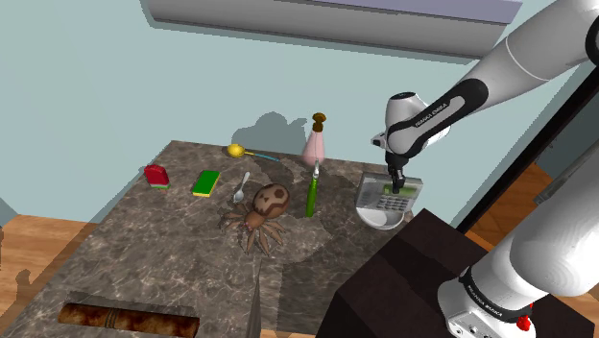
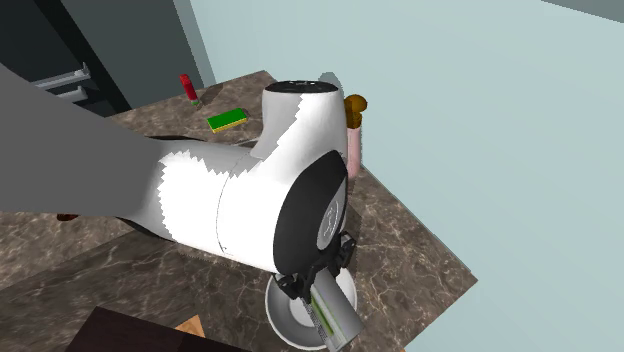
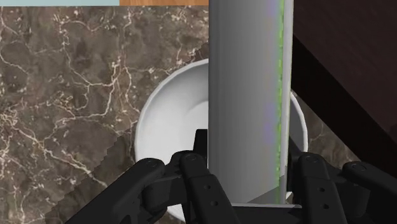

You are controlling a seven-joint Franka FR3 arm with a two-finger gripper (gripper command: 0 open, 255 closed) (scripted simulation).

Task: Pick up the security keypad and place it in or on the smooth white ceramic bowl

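Hand (image 1: 395, 183) clamped on keypad (image 1: 393, 200) over bowl (image 1: 378, 219): edge-on in wrist view, face-on from shoulder.

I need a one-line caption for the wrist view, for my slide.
Black gripper clasping a grey keypad over a white bowl on a dark marbled table.

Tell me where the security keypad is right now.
At the shoulder view's right, the keypad is clasped in the tool over the white bowl, beside the stand and right of the pink bottle.
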